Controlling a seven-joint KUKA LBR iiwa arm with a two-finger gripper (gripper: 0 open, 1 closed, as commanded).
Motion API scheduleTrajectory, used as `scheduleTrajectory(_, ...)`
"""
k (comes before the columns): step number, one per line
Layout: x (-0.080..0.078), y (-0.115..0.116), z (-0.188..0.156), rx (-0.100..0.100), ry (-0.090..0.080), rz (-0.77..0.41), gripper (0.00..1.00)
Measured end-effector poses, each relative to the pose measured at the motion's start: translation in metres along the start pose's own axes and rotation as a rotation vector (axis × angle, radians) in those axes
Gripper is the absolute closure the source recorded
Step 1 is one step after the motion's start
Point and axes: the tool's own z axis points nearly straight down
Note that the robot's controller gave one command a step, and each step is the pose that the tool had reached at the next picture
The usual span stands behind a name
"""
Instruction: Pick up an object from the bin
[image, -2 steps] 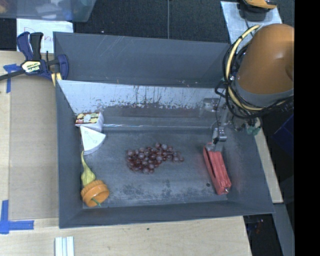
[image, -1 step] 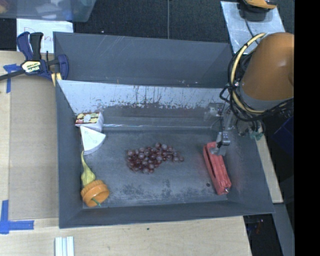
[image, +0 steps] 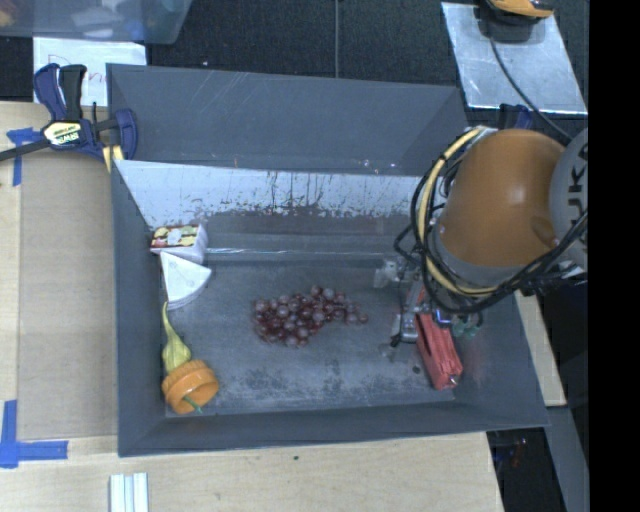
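Note:
My gripper (image: 406, 318) hangs below the arm's orange dome at the right side of the bin, low over the floor. A red oblong thing with ridged sides (image: 438, 352) lies just right of it, slanting toward the bin's front right corner; whether they touch I cannot tell. A bunch of dark red grapes (image: 298, 314) rests on the bin floor in the middle, a short way left of the gripper.
At the bin's left lie an orange and yellow gourd (image: 186, 380), a white wedge-shaped piece (image: 184, 277) and a small printed box (image: 177, 238). The orange dome and cables hide the bin's right wall.

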Motion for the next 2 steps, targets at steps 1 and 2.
scheduleTrajectory(1,0.026,0.031,0.008,-0.002,0.000,0.006,0.00)
scheduleTrajectory(2,0.005,0.044,0.017,0.003,0.000,0.053,0.00)
